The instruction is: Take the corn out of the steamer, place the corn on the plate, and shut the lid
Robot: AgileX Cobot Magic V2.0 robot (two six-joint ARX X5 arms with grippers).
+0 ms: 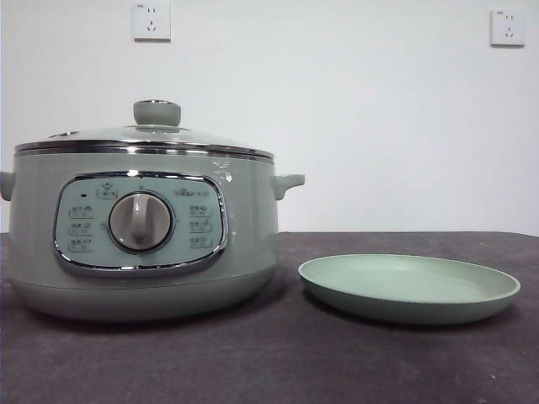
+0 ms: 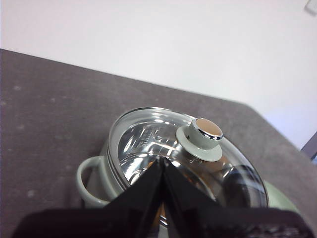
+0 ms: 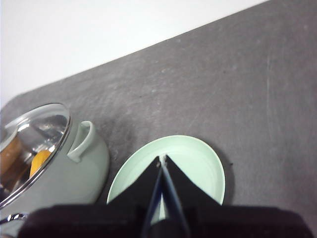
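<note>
The sage-green steamer (image 1: pixel 143 231) stands on the left of the table with its glass lid (image 1: pixel 143 135) seated on the rim, green knob (image 2: pixel 200 138) on top. Through the glass in the right wrist view a bit of yellow-orange corn (image 3: pixel 39 161) shows inside. The pale-green plate (image 1: pixel 408 286) lies empty to the steamer's right. My left gripper (image 2: pixel 162 159) is shut and is held up well back from the steamer. Also shut, my right gripper (image 3: pixel 162 158) is held up well back from the plate (image 3: pixel 198 158). Neither arm appears in the front view.
The dark grey table (image 1: pixel 278 362) runs back to a white wall with two sockets (image 1: pixel 152 21). The steamer's right side handle sticks out toward the plate.
</note>
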